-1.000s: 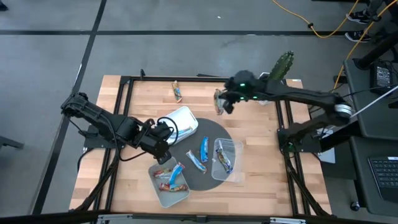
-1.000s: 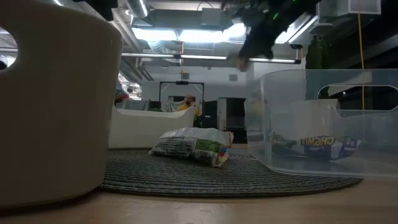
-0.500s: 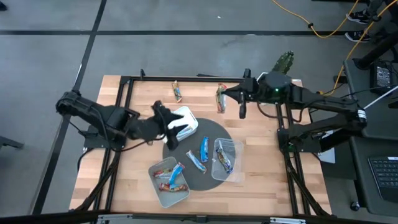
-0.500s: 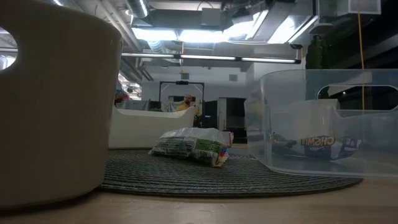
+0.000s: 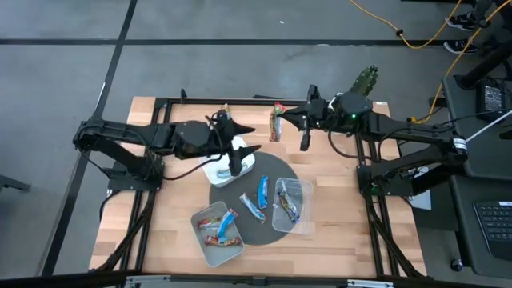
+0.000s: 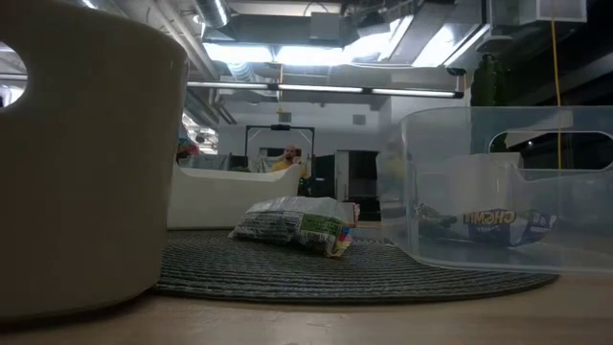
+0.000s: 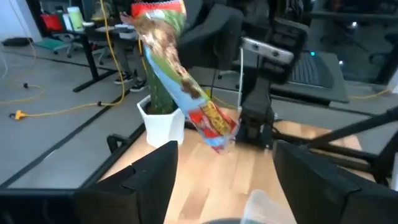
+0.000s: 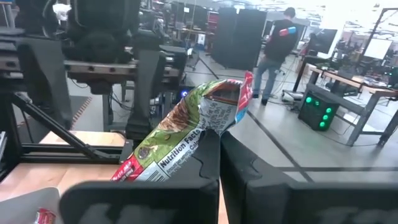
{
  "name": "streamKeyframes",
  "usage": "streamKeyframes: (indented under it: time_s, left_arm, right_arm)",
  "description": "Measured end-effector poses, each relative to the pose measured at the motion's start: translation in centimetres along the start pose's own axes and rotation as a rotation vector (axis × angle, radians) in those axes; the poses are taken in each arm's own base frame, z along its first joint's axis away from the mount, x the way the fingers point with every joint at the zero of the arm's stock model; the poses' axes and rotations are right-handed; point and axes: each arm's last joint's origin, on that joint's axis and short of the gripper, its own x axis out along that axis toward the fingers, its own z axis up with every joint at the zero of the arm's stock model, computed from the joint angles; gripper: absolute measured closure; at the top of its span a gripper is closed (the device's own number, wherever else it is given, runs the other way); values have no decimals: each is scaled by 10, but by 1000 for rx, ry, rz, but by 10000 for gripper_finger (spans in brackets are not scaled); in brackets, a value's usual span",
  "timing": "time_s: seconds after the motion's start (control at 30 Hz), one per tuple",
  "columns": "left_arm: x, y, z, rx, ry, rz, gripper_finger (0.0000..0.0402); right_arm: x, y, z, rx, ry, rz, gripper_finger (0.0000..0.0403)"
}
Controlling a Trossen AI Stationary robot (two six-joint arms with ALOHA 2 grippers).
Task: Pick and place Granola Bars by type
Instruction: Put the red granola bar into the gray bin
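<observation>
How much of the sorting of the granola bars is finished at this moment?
Done: bars lie in the near tub and the right tub. In hand: the right gripper is shut on a green-and-red bar, held above the table. Left: two blue bars loose on the mat. The left gripper hangs open over the white tub.

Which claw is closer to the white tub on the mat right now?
The left. The left claw hangs right over the white tub, open. The right claw is off toward the table's back edge, shut on a granola bar.
</observation>
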Motion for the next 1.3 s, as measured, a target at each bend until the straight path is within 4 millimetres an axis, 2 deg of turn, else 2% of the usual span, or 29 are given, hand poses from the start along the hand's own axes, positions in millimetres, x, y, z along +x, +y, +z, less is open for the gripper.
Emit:
streamKeyframes:
  time_s: [0.47, 0.7, 0.83, 1.2, 1.3]
  left_arm:
    - [50, 25, 5, -63, -118, -99, 135]
    - [59, 26, 1, -67, -101, -103, 146]
    - [59, 27, 1, -68, -103, -101, 184]
    - [60, 31, 1, -59, -100, -86, 353]
    - [60, 31, 1, -52, -101, -84, 386]
  right_arm:
    - [5, 0, -1, -23, -19, -4, 400]
    - [8, 1, -2, -30, -18, 7, 400]
    - [8, 1, -2, -41, -19, 9, 400]
    - [9, 1, -3, -43, -19, 10, 400]
    - [9, 1, -3, -43, -18, 12, 400]
